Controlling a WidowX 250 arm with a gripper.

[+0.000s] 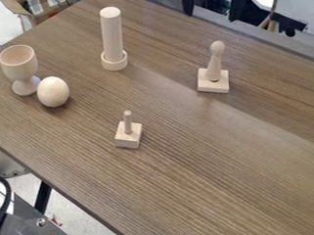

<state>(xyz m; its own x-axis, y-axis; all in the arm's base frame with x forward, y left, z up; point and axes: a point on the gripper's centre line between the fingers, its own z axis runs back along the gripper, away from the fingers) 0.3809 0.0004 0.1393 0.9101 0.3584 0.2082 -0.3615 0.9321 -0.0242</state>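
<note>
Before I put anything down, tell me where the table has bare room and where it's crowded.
The widest bare patch of table runs from the small pegged block and ball-topped piece to the picture's bottom and right edges. Another lies between that piece and the cylinder. Crowded: left, where goblet and egg sit close.

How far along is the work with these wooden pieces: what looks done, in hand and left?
Looks done: the cylinder stands upright at its round base, and the ball-topped piece stands on its square base. In hand: no wooden piece; all rest on the table. Possibly left: the egg, beside the cup rather than in it.
</note>
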